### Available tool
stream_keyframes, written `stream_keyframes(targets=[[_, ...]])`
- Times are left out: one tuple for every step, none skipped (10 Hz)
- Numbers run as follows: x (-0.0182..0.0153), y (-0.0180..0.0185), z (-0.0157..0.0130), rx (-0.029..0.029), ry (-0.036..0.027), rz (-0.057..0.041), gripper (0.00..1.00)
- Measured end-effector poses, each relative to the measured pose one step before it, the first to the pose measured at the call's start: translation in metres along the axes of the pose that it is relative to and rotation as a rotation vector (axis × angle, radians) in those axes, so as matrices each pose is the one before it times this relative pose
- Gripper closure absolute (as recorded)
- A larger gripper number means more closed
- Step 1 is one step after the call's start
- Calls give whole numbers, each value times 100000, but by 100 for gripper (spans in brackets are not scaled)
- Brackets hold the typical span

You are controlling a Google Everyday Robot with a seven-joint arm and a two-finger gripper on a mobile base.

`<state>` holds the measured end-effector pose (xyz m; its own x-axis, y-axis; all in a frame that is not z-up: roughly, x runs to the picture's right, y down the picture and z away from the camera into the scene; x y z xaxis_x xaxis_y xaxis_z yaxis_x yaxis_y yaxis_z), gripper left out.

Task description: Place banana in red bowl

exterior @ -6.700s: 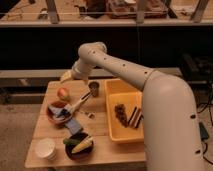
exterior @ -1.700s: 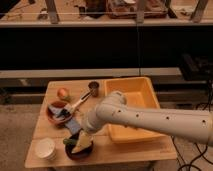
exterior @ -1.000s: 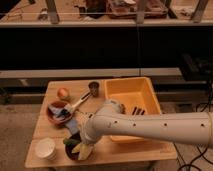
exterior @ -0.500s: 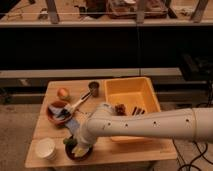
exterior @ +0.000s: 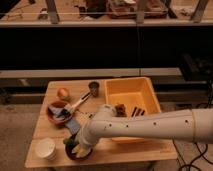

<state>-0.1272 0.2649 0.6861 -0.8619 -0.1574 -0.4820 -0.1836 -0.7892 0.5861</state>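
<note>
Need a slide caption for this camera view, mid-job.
Gripper above the banana in the dark front bowl; red bowl sits behind it.

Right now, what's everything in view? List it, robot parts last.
table: one, light wood, centre of view
red bowl: one, reddish-orange, left part of table
round fruit: one, orange-red, behind the red bowl
metal cup: one, dark grey, near back edge
utensil: one, pale handle, head in the red bowl
bluish item: one, between the two bowls
yellow bin: one, right part of table, dark contents unclear
white cup: one, front left
dark bowl: one, brown-black, beside the white cup
green vegetable: one, in the dark bowl
banana: one, pale yellow, in the dark bowl, partly hidden
arm: one, white, from right
gripper: one, above the dark bowl
</note>
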Motion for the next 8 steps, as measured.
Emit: stream_keyframes(targets=[[-280, -22, 196, 304, -786, -224, 46], [-150, -1, 146, 185, -355, -152, 46], [-405, 13, 130, 73, -489, 310, 46], [-536, 49, 255, 162, -529, 404, 46], [-419, 87, 207, 17, -353, -29, 46], [-216, 169, 192, -94, -316, -182, 46], [-102, 192, 267, -60, -335, -517, 46], [-2, 351, 445, -537, -225, -885, 46]])
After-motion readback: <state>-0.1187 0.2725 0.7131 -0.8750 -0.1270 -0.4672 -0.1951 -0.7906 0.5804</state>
